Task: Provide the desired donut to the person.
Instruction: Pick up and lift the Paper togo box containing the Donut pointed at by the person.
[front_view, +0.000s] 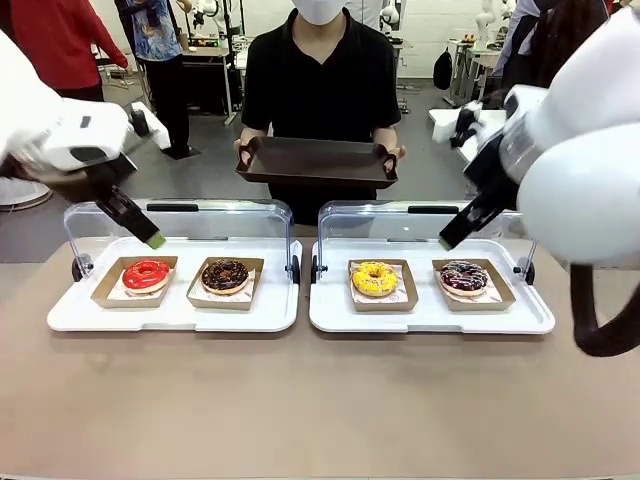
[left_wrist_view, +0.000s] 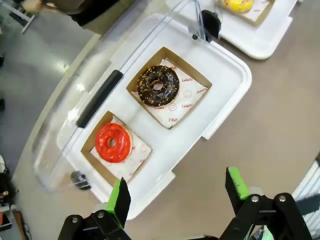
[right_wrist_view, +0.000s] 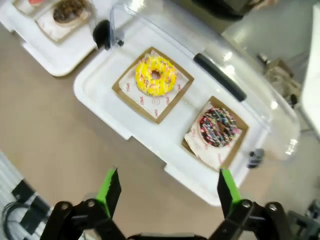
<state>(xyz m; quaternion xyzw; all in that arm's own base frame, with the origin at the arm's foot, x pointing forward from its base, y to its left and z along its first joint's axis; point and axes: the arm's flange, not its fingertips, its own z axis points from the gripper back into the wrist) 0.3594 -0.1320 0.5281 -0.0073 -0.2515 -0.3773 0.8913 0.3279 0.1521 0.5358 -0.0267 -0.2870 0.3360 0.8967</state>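
Left pincer (left_wrist_view: 177, 182) and right pincer (right_wrist_view: 169, 176) gape above the donuts (front_view: 375, 279); person (front_view: 320, 70) holds tray (front_view: 316, 160) crosswise.

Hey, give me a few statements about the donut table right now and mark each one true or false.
1. The person holds a dark tray with both hands. True.
2. The red donut lies on that dark tray. False: it sits in the left white tray, beside the chocolate donut.
3. Both clear lids are shut. False: the left lid and right lid stand open.
4. The left gripper and right gripper are open, holding nothing. True.
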